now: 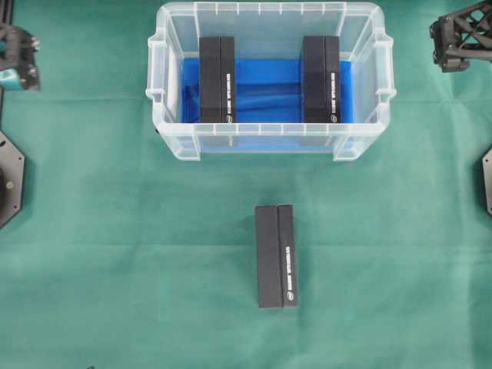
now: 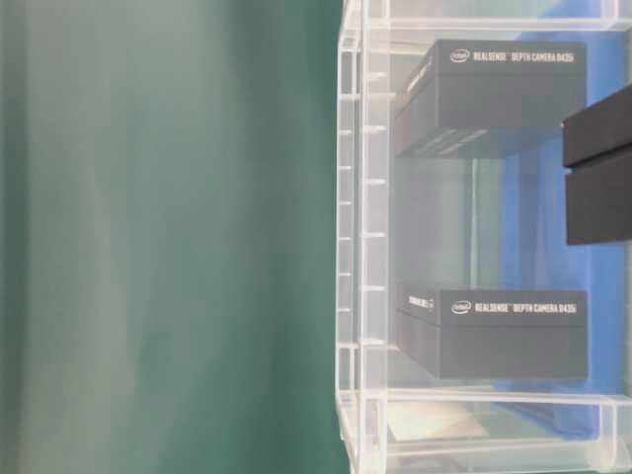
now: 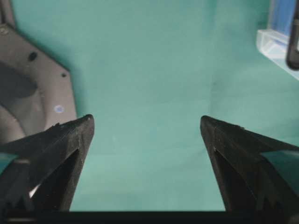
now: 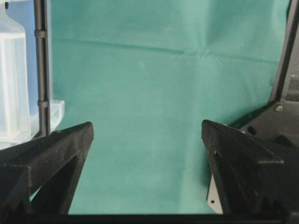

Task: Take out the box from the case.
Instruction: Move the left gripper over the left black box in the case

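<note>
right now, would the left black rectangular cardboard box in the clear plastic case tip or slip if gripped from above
The left black rectangular cardboard box looks stiff with flat sides, so it probably grips cleanly. It stands on a narrow edge, so a sideways nudge might tip it. The blue cloth lining the clear plastic case could let it slide.

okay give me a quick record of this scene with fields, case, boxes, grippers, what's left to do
case: clear bin with blue cloth lining, on green cloth
boxes in case: two, left box and right box, apart
box outside: third box on green cloth in front of the case
left gripper: open, empty, over bare cloth
right gripper: open, empty, beside the case
remaining: two boxes still inside
</note>
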Robot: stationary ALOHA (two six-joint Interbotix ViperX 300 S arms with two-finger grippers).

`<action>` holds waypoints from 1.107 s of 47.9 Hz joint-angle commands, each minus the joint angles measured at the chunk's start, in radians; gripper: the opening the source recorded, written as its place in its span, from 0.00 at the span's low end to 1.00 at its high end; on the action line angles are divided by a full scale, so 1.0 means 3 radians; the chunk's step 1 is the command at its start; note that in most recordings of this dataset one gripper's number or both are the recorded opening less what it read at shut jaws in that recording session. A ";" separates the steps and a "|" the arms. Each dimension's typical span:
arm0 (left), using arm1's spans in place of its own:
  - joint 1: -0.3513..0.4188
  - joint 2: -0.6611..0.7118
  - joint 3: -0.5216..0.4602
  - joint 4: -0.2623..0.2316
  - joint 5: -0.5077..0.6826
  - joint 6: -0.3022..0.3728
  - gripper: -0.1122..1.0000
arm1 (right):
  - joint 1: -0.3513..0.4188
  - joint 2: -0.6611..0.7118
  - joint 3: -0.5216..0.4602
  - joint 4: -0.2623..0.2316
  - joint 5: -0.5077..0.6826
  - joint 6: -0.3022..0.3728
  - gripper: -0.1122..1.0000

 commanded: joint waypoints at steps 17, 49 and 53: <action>-0.0297 0.0644 -0.0573 0.0000 -0.0194 -0.0256 0.97 | -0.0010 -0.0010 -0.0041 -0.0005 -0.0010 -0.0010 0.94; -0.0537 0.2015 -0.2240 0.0051 -0.0082 -0.0271 0.97 | -0.0010 -0.0010 -0.0041 -0.0020 -0.0036 -0.0128 0.93; -0.0562 0.2137 -0.2388 0.0051 -0.0026 -0.0271 0.97 | -0.0010 -0.0010 -0.0041 -0.0020 -0.0036 -0.0128 0.93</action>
